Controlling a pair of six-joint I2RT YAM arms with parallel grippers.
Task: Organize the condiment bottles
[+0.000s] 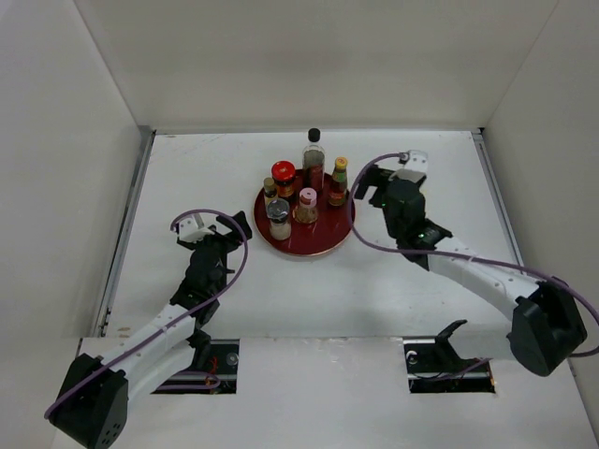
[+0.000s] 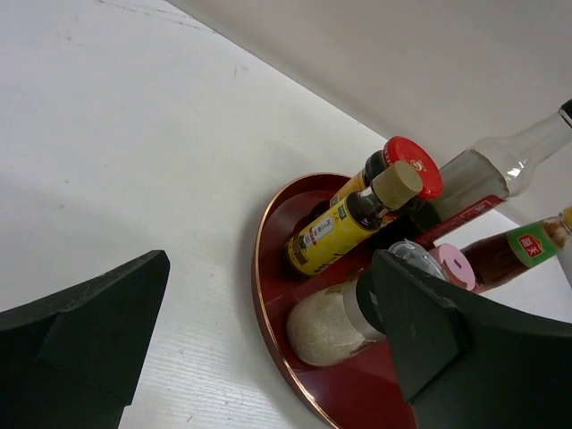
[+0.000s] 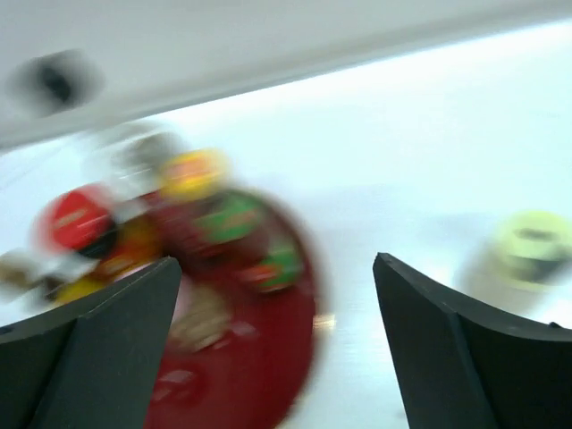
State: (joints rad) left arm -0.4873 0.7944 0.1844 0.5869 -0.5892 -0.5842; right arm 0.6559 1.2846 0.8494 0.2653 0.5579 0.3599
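Observation:
Six condiment bottles stand on the round dark-red tray [image 1: 323,243]: a tall clear black-capped bottle [image 1: 314,154], a red-lidded jar [image 1: 284,176], two yellow-capped sauce bottles [image 1: 339,182] [image 1: 270,190], a pink-capped shaker [image 1: 306,204] and a grey-capped shaker [image 1: 278,221]. My left gripper [image 1: 234,227] is open and empty just left of the tray. In the left wrist view [image 2: 268,357] the grey-capped shaker [image 2: 335,322] lies beside its right finger. My right gripper [image 1: 368,192] is open and empty at the tray's right. The blurred right wrist view [image 3: 277,349] shows a cream-capped shaker [image 3: 527,246] on the table.
White walls enclose the table on the left, back and right. The tray's gold rim [image 2: 268,331] lies between my left fingers. Bare white table lies around the tray [image 1: 309,290].

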